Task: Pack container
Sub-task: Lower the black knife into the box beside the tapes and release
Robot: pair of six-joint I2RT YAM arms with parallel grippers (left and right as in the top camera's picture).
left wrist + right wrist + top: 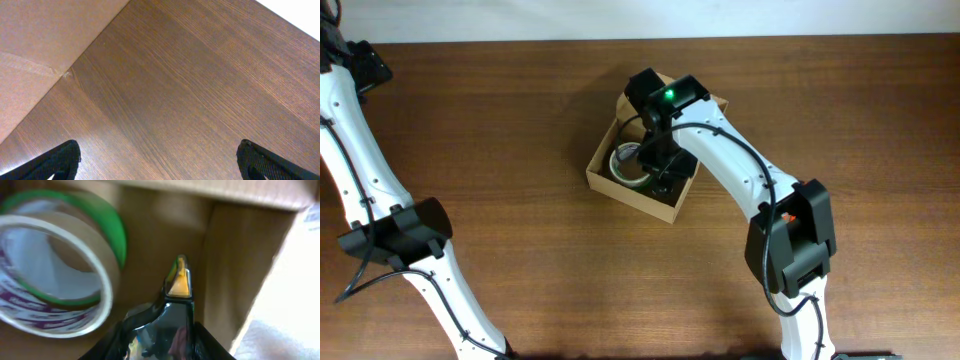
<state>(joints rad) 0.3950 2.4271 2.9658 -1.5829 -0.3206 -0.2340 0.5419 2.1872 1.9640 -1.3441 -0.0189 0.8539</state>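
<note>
The container (603, 160), an open tan cardboard box, sits on the table at mid-back. Inside it lie a white tape roll (626, 163) and a green roll (107, 220) behind it; in the right wrist view the white roll (102, 275) fills the left. My right gripper (660, 168) reaches down into the box, right of the rolls. It is shut (165, 340) on a glossy black packet (175, 320) with a yellow tip (179, 282), close to the box's right wall (235, 265). At the far back left my left gripper (160, 160) hangs open over bare wood, holding nothing.
The box's flap lid (712, 100) stands open at its far side, partly hidden by the right arm (740, 170). A tan cardboard surface (40, 50) with a taped seam borders the table by the left gripper. The left arm (380, 200) runs along the left edge.
</note>
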